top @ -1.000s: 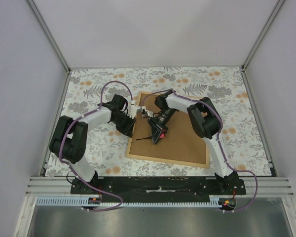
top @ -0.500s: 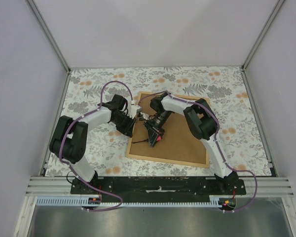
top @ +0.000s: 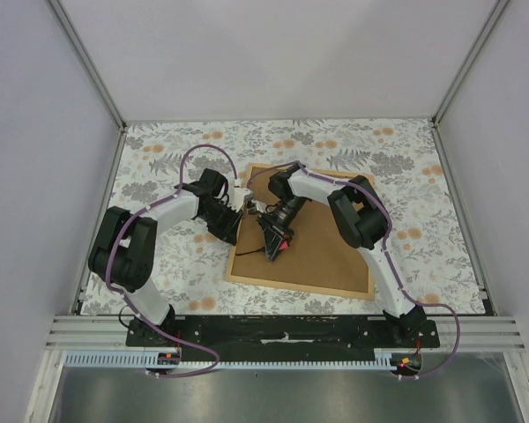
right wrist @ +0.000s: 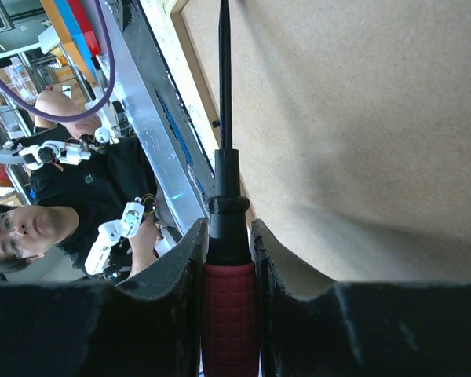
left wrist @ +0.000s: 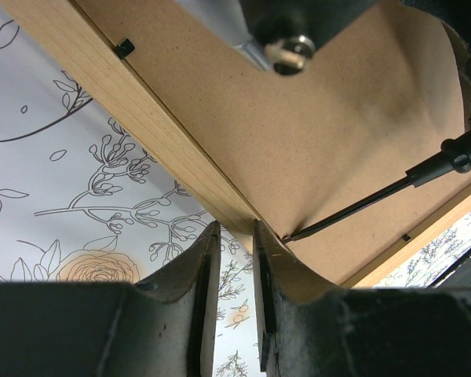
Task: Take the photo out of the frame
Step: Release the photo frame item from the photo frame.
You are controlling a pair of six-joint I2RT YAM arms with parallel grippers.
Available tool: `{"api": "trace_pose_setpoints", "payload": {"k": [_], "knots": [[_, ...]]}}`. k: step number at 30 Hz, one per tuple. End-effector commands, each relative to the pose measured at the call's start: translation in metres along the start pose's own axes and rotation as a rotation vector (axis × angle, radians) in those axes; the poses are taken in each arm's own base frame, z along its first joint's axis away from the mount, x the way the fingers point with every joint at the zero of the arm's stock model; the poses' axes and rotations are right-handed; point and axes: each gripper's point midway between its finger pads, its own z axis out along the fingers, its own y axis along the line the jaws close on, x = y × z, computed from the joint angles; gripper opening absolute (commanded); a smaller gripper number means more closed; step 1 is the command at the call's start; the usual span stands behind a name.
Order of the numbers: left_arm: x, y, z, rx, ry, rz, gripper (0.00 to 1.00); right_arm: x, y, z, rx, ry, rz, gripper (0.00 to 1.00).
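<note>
The frame lies back side up, its brown board facing me. The photo is hidden under that board. My left gripper is at the frame's left edge. In the left wrist view its jaws straddle and pinch the light wooden strip. My right gripper hangs over the board, shut on a red-handled screwdriver. The screwdriver's black shaft points at the frame's left side. Its tip touches the board just inside the strip, beside my left fingers.
A floral cloth covers the table around the frame. Small black tabs sit along the inside of the strip. Grey walls close in the left, right and back. The metal rail lies past the frame's near edge.
My right gripper has carried the screwdriver a little to the left, toward the left gripper, then held still. The left gripper and the frame have not moved.
</note>
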Motion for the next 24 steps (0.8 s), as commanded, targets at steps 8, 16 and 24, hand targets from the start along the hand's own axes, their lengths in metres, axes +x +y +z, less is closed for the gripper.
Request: {"api": "trace_pose_setpoints", "payload": {"k": [8, 16, 24], "knots": [[-0.002, -0.008, 0.003, 0.049, -0.013, 0.039, 0.27, -0.018, 0.0, 0.0, -0.031, -0.028, 0.0, 0.0], [0.001, -0.019, 0.005, 0.081, 0.005, 0.062, 0.25, -0.034, -0.001, 0.001, -0.024, -0.044, -0.008, 0.0], [0.002, -0.026, 0.008, 0.099, 0.017, 0.076, 0.24, -0.062, 0.013, -0.008, 0.043, -0.098, -0.067, 0.0]]}}
